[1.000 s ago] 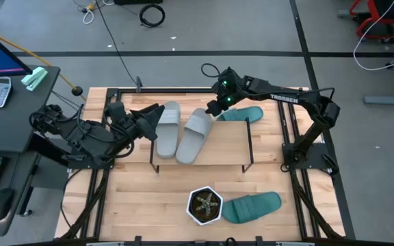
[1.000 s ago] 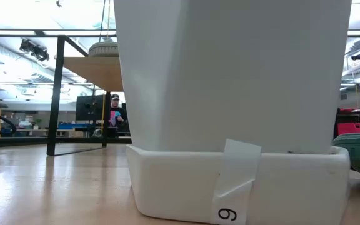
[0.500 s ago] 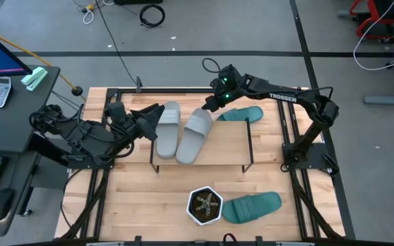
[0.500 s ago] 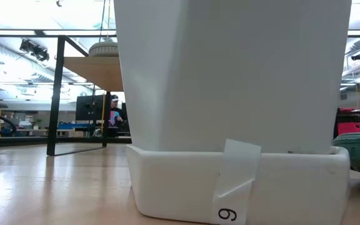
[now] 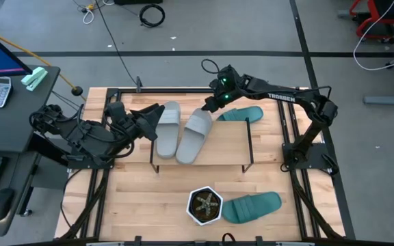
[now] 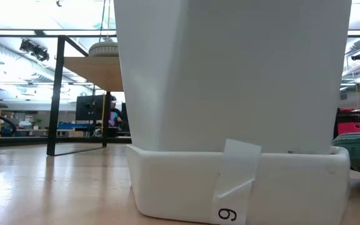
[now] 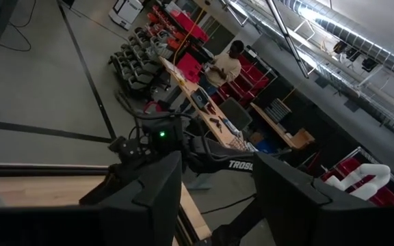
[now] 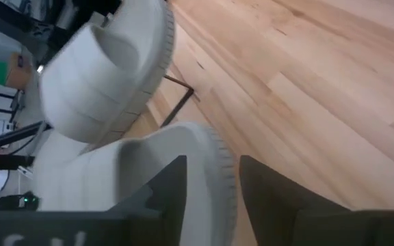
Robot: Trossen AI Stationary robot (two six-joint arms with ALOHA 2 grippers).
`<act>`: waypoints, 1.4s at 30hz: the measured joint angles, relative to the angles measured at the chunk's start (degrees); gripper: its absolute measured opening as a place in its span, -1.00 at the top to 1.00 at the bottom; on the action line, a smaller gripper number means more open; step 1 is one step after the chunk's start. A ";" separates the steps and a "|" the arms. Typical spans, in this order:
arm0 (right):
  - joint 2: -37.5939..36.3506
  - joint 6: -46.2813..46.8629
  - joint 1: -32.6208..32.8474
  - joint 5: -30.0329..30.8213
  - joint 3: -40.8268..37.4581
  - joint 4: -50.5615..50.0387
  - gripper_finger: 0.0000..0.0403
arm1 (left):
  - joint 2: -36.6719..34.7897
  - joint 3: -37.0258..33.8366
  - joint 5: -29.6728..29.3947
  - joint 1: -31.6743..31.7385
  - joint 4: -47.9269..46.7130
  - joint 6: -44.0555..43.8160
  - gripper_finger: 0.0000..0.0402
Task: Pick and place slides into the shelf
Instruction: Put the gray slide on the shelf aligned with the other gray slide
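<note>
You have two grey slides lying side by side on the shelf [image 5: 234, 140]. The right-hand grey slide [image 5: 196, 134] has its far end directly under your right gripper [image 5: 212, 107], and in the right wrist view the rim of that slide [image 8: 204, 160] sits just ahead of the two dark fingers [image 8: 166, 195]. They stand apart with a gap between them, but whether they actually touch the rubber is hard to judge from here. The left-hand grey slide [image 5: 167, 128] lies just beyond that one, on the side away from the right gripper, and its far end is next to your left gripper [image 5: 153, 113].

The left gripper hovers at the shelf's left edge with its fingers [image 7: 149, 198] spread and nothing between them.

One green slide [image 5: 241, 114] lies just beside the right gripper, on the side towards the right arm's base, on the table behind the back right corner of the shelf. The other green slide [image 5: 252, 206] rests well apart from both grippers on the table [image 5: 135, 198], at the front, touching or nearly touching a white potted plant [image 5: 204, 206]. That pot [image 6: 230, 112] fills most of the low view.
</note>
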 joint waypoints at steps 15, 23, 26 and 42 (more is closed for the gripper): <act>2.92 2.13 0.61 -1.35 -0.02 6.39 0.49 | 0.00 0.00 -0.01 -0.01 -0.26 0.78 0.09; 2.90 2.56 0.39 -1.70 -0.02 8.66 0.91 | 0.00 0.00 -0.01 0.00 -0.24 0.91 0.08; 2.90 2.58 0.00 -1.74 -0.02 8.82 0.90 | 0.00 0.00 -0.02 -0.02 -0.24 0.94 0.08; 2.90 2.67 -0.57 -1.74 -0.02 13.86 0.84 | 0.00 0.00 0.90 -0.02 -0.20 0.89 0.12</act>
